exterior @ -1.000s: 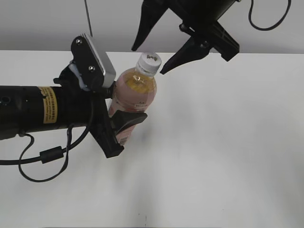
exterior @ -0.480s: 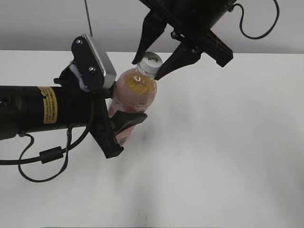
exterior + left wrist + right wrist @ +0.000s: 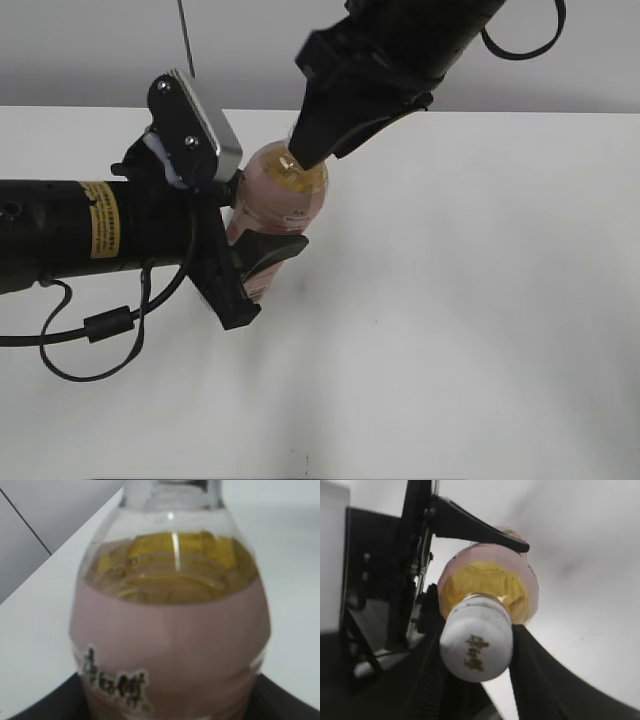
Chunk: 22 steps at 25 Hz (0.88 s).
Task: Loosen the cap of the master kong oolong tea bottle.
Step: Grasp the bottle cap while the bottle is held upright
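Observation:
The master kong oolong tea bottle (image 3: 285, 195) has amber tea and a pink label and leans toward the upper right above the white table (image 3: 480, 320). My left gripper (image 3: 262, 228) is shut on its labelled body, which fills the left wrist view (image 3: 170, 640). My right gripper (image 3: 312, 148) comes down from the upper right and covers the bottle's top, so the cap is hidden in the exterior view. In the right wrist view the white cap (image 3: 476, 647), with a dark mark on top, sits between my two right fingers (image 3: 535, 670), which press both of its sides.
The left arm (image 3: 90, 230) lies across the left of the table with a black cable looping below it. A pale wall runs behind the table's far edge. One left finger (image 3: 475, 527) shows behind the bottle in the right wrist view.
My right gripper has come down from above the bottle, open, and closed around the cap, which it now hides in the exterior view. The left gripper and bottle have hardly moved.

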Available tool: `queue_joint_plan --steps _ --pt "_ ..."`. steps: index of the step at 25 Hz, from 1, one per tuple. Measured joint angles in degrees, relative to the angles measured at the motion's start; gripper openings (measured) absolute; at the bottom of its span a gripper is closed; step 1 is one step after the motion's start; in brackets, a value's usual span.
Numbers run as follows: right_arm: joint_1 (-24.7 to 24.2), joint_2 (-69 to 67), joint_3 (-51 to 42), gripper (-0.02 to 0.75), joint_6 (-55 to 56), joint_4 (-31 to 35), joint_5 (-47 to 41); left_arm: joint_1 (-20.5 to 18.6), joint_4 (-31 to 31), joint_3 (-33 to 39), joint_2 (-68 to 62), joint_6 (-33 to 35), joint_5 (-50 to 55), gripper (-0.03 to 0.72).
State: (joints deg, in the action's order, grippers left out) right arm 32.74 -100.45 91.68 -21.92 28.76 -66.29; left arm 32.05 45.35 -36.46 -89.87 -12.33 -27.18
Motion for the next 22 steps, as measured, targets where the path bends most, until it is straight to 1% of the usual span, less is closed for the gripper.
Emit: queue_joint_plan --steps 2,4,5,6,8,11,15,18,22 --pt "0.00 0.00 0.00 0.291 -13.62 -0.56 -0.30 0.00 -0.18 0.00 0.00 -0.20 0.00 0.400" --pt "0.00 0.00 0.00 0.277 -24.24 -0.92 -0.41 -0.05 -0.32 0.00 0.00 -0.32 -0.10 0.400" --pt "0.00 0.00 0.00 0.255 -29.29 -1.23 -0.43 -0.10 -0.39 0.00 0.00 -0.39 -0.10 0.400" --pt "0.00 0.00 0.00 0.197 -33.66 -1.56 -0.55 -0.10 -0.55 0.00 0.00 -0.45 -0.10 0.400" --pt "0.00 0.00 0.00 0.139 -39.39 -1.89 -0.50 -0.10 -0.55 0.00 0.00 -0.49 -0.10 0.400" --pt "0.00 0.00 0.00 0.109 -42.46 -2.56 -0.36 -0.10 -0.44 0.00 0.00 -0.49 -0.15 0.400" --pt "0.00 0.00 0.00 0.083 -43.27 -5.36 1.06 -0.10 0.06 0.00 0.00 -0.32 -0.49 0.400" --pt "0.00 0.00 0.00 0.080 -43.29 -6.88 1.95 -0.03 0.31 0.00 0.00 -0.27 -0.74 0.400" --pt "0.00 0.00 0.00 0.080 -43.34 -6.94 2.14 -0.03 0.31 0.00 0.00 -0.27 -0.78 0.400"
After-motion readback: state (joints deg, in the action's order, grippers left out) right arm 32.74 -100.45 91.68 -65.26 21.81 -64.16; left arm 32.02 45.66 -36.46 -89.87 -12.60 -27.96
